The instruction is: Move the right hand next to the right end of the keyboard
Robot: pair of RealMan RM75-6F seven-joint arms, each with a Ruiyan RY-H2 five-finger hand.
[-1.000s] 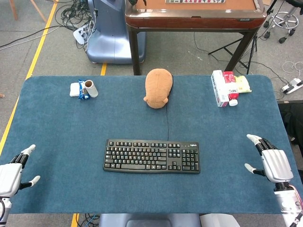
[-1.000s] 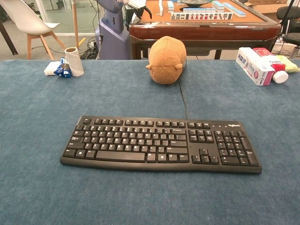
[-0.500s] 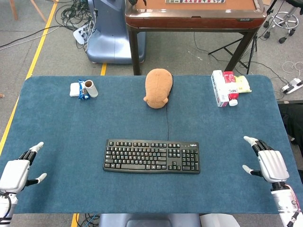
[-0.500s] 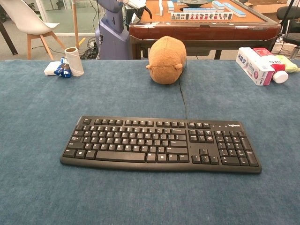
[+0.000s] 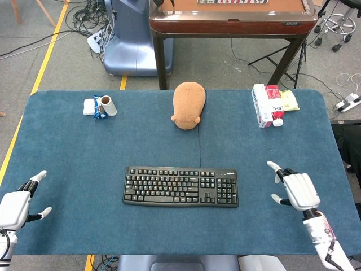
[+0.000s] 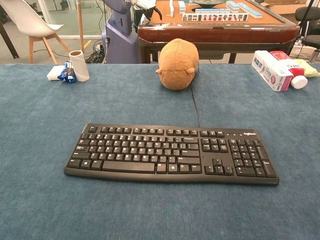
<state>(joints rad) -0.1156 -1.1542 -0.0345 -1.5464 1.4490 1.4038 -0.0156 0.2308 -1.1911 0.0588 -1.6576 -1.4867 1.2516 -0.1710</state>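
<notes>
A black keyboard (image 5: 180, 186) (image 6: 171, 153) lies flat in the middle of the blue table (image 5: 113, 147), its cable running back toward a brown plush toy. My right hand (image 5: 296, 189) hovers over the table to the right of the keyboard's right end, a short gap away, fingers spread and holding nothing. My left hand (image 5: 17, 204) sits at the table's front left edge, far from the keyboard, fingers apart and empty. Neither hand shows in the chest view.
A brown plush toy (image 5: 188, 105) (image 6: 177, 63) lies behind the keyboard. Boxes and a bottle (image 5: 271, 105) (image 6: 277, 68) sit at the back right. A paper roll with wrappers (image 5: 100, 106) (image 6: 70, 67) is at the back left. A wooden table (image 5: 231, 17) stands beyond.
My right hand has moved left from the table's right edge toward the keyboard's right end. The left hand shifted slightly near the front left edge. The keyboard stayed put.
</notes>
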